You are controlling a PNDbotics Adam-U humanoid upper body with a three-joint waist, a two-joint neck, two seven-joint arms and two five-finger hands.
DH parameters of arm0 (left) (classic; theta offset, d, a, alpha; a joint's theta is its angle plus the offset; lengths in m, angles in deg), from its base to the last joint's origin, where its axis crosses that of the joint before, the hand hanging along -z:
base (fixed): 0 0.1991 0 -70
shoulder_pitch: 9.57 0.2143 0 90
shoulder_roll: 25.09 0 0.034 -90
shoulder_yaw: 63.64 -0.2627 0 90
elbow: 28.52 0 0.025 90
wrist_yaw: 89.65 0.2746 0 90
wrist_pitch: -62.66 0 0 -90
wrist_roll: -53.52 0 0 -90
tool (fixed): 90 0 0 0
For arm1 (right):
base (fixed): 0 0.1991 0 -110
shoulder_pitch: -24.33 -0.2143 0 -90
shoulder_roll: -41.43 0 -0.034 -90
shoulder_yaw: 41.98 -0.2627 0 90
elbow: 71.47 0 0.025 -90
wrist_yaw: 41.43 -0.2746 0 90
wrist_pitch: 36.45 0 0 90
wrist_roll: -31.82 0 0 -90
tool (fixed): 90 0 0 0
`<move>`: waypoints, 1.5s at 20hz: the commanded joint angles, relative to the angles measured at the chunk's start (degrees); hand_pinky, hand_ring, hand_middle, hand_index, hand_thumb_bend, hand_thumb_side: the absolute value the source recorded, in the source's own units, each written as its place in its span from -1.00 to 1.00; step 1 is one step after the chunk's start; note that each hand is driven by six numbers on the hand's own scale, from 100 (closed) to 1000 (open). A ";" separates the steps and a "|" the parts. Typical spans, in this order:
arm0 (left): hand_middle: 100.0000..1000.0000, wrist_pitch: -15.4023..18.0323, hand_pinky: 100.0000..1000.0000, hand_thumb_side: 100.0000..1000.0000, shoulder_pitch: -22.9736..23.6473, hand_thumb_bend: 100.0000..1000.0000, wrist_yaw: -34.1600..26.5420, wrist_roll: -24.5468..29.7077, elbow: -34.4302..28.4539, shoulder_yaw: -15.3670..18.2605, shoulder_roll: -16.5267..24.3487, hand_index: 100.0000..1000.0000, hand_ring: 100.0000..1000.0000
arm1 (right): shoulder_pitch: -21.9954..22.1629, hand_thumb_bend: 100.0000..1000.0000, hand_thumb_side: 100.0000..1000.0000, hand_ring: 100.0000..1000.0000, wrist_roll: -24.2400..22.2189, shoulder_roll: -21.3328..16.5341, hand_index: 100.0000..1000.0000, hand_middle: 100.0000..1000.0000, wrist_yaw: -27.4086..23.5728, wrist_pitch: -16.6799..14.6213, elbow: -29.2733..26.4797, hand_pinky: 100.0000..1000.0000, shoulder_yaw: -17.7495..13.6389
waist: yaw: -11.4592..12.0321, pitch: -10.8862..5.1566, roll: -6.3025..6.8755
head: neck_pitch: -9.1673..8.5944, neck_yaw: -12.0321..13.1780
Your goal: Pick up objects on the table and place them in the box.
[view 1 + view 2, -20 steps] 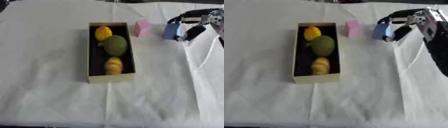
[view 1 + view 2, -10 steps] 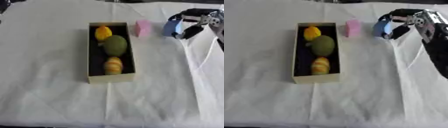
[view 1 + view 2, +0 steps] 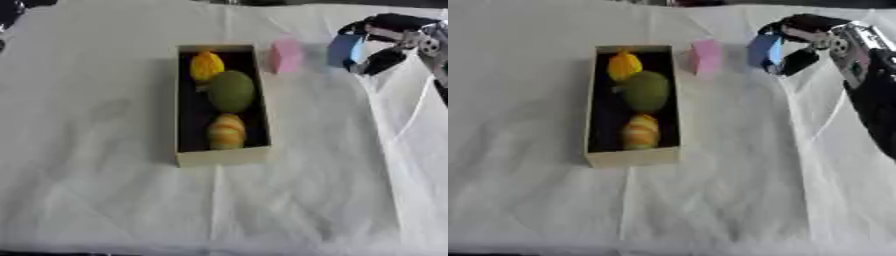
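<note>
The robot's right hand (image 3: pixel 802 37), black with silver joints, reaches in from the upper right with its fingers and thumb curled round a small light-blue block (image 3: pixel 763 50), fingers over the top and thumb against the right side. Whether the block rests on the cloth or is lifted off it cannot be told. Just to the left of the blue block, with a narrow gap between them, a small pink block (image 3: pixel 285 55) stands upright on the white cloth-covered table (image 3: pixel 105 200). Left of the pink block, near but apart from it, lies a long open cardboard box (image 3: pixel 221 156) with tan walls and a dark inside, its long axis running away from the robot. Three things sit in a row in the box: a yellow rounded object (image 3: pixel 206 65) at the far end, a dull green rounded object (image 3: pixel 231 91) in the middle touching it, and a yellow-orange striped egg-shaped object (image 3: pixel 227 131) toward the near end. The cloth shows fold lines and soft wrinkles, with one crease running toward the near edge from the box. No writing, label or brand can be read on the blocks, the box or the hand. The left hand shows only at the upper-left edge of the left eye's view.
</note>
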 commanded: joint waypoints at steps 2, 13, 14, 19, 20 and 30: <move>0.59 0.04 0.66 0.27 -0.43 -1.00 -0.04 0.19 -0.50 0.26 0.86 0.69 0.66 | -0.44 -1.00 -0.55 0.38 1.44 -2.60 0.03 -0.57 -3.20 0.39 -5.07 0.43 -0.61 | 0.04 -0.69 0.58 | 0.22 0.05; 0.60 -0.28 0.67 0.27 -0.58 -1.00 -0.07 0.84 -0.42 -0.11 0.80 0.69 0.66 | -1.45 -1.00 -0.68 0.34 -2.59 -3.70 0.04 -0.59 -15.41 -3.76 -22.94 0.41 6.12 | -0.19 -1.49 0.12 | 0.22 0.42; 0.60 -0.29 0.67 0.27 -0.63 -1.00 -0.10 0.92 -0.43 -0.16 0.80 0.69 0.66 | -1.62 -1.00 -0.70 0.33 -3.12 -3.43 0.03 -0.60 -16.73 -4.27 -24.00 0.41 6.90 | -0.16 -1.59 0.12 | 0.22 0.45; 0.60 -0.47 0.67 0.27 -0.54 -1.00 -0.18 1.13 -0.35 -0.26 0.62 0.69 0.66 | -2.45 -1.00 -0.78 0.33 -6.80 -1.60 0.04 -0.60 -22.80 -5.61 -26.80 0.40 10.74 | -0.20 -2.03 -0.06 | 0.22 0.64; 0.60 -0.55 0.67 0.27 -0.58 -1.00 -0.21 1.25 -0.36 -0.35 0.51 0.69 0.66 | -2.71 -1.00 -0.79 0.33 -7.97 -0.77 0.04 -0.60 -24.06 -5.84 -26.71 0.40 11.78 | -0.17 -2.09 -0.09 | 0.22 0.56; 0.60 -0.98 0.67 0.27 -0.72 -1.00 -0.35 1.85 -0.37 -0.55 0.09 0.69 0.66 | -4.27 -1.00 -0.84 0.32 -10.67 4.32 0.02 -0.63 -28.99 -7.74 -24.92 0.39 16.03 | 0.14 -2.20 -0.13 | 0.22 0.50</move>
